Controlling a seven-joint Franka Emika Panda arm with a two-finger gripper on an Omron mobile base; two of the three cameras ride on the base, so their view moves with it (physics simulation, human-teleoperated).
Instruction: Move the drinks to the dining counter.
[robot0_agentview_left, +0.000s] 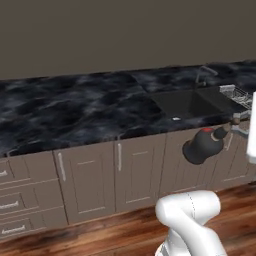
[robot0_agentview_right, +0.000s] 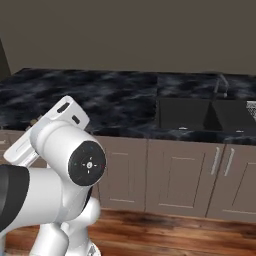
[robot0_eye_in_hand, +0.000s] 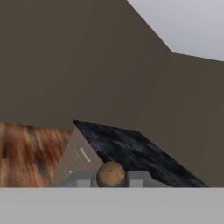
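A dark round-bodied bottle (robot0_agentview_left: 202, 146) hangs in the air in front of the cabinet doors, just below the counter's edge. It is tilted with its neck pointing up and to the right. My gripper (robot0_agentview_left: 235, 121) is shut on the top of that neck. In the hand view the bottle's round brown cap (robot0_eye_in_hand: 110, 173) sits between my two fingertips (robot0_eye_in_hand: 81, 179), gripper (robot0_eye_in_hand: 110, 178). The dining counter (robot0_agentview_left: 90, 107), long and black with white veins, runs across both base views (robot0_agentview_right: 110, 100); one end of it (robot0_eye_in_hand: 131, 151) appears in the hand view.
An inset sink (robot0_agentview_left: 190, 102) with a faucet (robot0_agentview_left: 202, 75) lies at the counter's right, and a wire dish rack (robot0_agentview_left: 236, 95) stands beside it. Beige cabinet doors (robot0_agentview_left: 87, 175) and drawers (robot0_agentview_left: 15, 205) front the counter. Wooden floor (robot0_agentview_left: 100, 235) lies below.
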